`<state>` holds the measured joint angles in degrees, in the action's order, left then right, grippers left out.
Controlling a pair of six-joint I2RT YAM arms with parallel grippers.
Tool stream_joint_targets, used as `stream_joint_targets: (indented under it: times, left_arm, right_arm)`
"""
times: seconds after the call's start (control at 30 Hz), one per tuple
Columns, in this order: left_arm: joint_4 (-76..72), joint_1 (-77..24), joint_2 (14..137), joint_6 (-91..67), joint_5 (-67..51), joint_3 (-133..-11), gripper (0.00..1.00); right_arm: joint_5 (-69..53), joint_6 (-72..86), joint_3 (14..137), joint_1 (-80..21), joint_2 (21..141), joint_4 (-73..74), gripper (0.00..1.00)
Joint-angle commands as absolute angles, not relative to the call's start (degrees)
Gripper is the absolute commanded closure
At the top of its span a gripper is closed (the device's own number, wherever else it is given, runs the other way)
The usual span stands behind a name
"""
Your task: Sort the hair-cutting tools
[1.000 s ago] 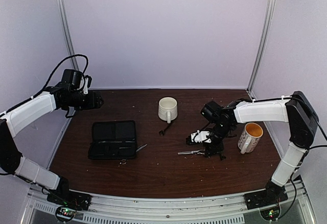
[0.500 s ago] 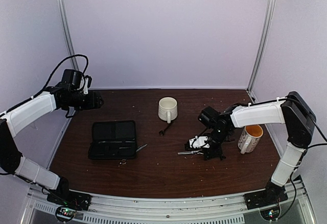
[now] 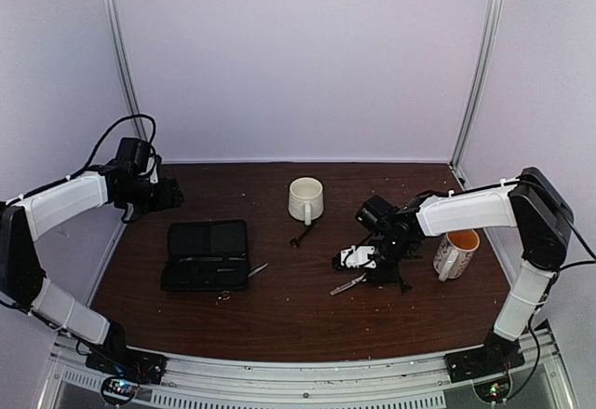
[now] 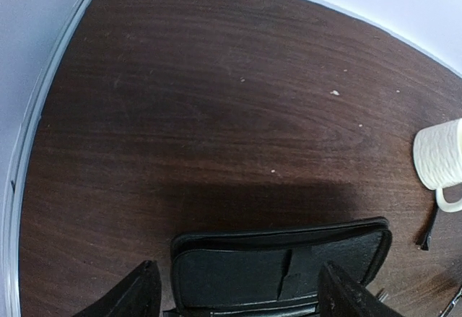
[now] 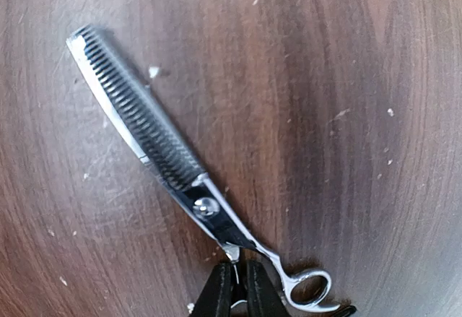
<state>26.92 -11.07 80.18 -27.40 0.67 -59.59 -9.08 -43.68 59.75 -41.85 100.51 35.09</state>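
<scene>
Brown table, right gripper low, pinching scissors, left gripper aloft

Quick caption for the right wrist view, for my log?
Silver thinning scissors against the dark wooden table, handle pinched between the fingers of the right gripper.

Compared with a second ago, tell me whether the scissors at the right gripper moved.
Yes. The scissors pivoted, blade tip swinging toward the near edge, away from the white mug, with the right gripper clamped on their handle.

Scissors now slanted, not level, in the right jaws; left arm lower in the top view and leftward.
</scene>
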Motion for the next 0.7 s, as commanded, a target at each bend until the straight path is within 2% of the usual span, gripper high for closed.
stream_joint_targets:
  times: [0.0,0.2,0.3,0.57,0.67]
  left_arm:
    - [23.4,-8.8,80.3,-32.4,-0.6,-56.3,0.22]
    - [22.9,-8.2,77.4,-32.5,0.0,-52.1,0.22]
    - [22.7,-7.5,76.8,-32.8,-0.9,-50.7,0.22]
    - [22.1,-7.1,75.7,-33.1,-2.4,-47.5,0.22]
    - [18.9,-6.7,73.2,-33.2,-6.8,-45.3,0.22]
  right_arm:
    - [-5.1,-42.0,58.7,-42.6,103.7,34.0,0.92]
    - [-6.2,-41.2,59.1,-42.6,98.7,35.0,0.93]
    - [-7.0,-41.0,59.5,-42.5,97.4,35.4,1.00]
    - [-8.2,-39.9,61.4,-42.5,92.7,37.6,1.00]
    - [-8.3,-39.2,61.8,-42.5,92.0,37.6,1.00]
